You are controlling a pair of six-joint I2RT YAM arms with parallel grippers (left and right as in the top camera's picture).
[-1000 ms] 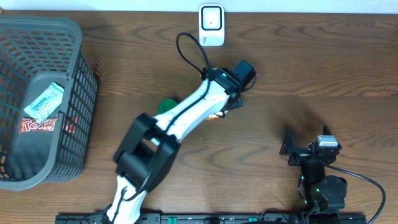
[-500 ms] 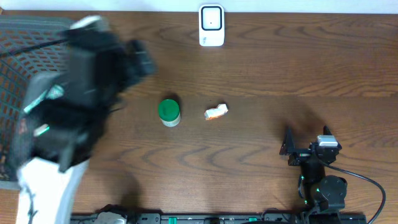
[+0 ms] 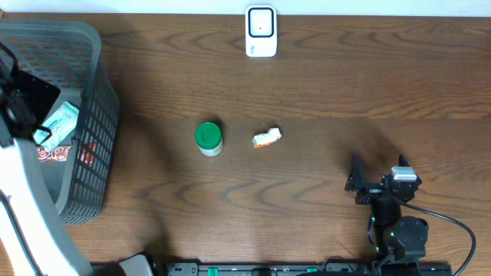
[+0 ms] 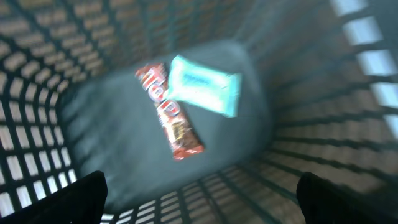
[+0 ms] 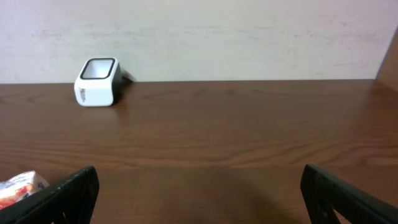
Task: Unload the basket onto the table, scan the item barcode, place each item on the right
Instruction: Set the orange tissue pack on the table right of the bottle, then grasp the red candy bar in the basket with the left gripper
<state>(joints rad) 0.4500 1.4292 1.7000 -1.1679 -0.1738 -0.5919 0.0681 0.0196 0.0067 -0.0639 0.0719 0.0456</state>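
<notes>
The white barcode scanner (image 3: 261, 31) stands at the table's far edge, also in the right wrist view (image 5: 96, 81). A red candy bar (image 4: 169, 112) and a pale blue packet (image 4: 205, 84) lie on the floor of the grey basket (image 3: 92, 115). My left gripper (image 4: 199, 202) hangs open above them, nothing between its fingers; overhead it shows at the far left (image 3: 21, 100). A green-lidded jar (image 3: 208, 138) and a small orange-white packet (image 3: 267, 138) sit mid-table. My right gripper (image 3: 376, 184) rests open and holds nothing at the front right.
The basket's mesh walls (image 4: 323, 124) stand below the left gripper. The small packet (image 5: 18, 185) shows at the left edge of the right wrist view. A pale wall (image 5: 249, 37) rises behind the table's far edge.
My left arm has swung from the middle of the table, near the small packet, leftward to above the basket. The jar and packet are now uncovered. The right arm has not moved.
</notes>
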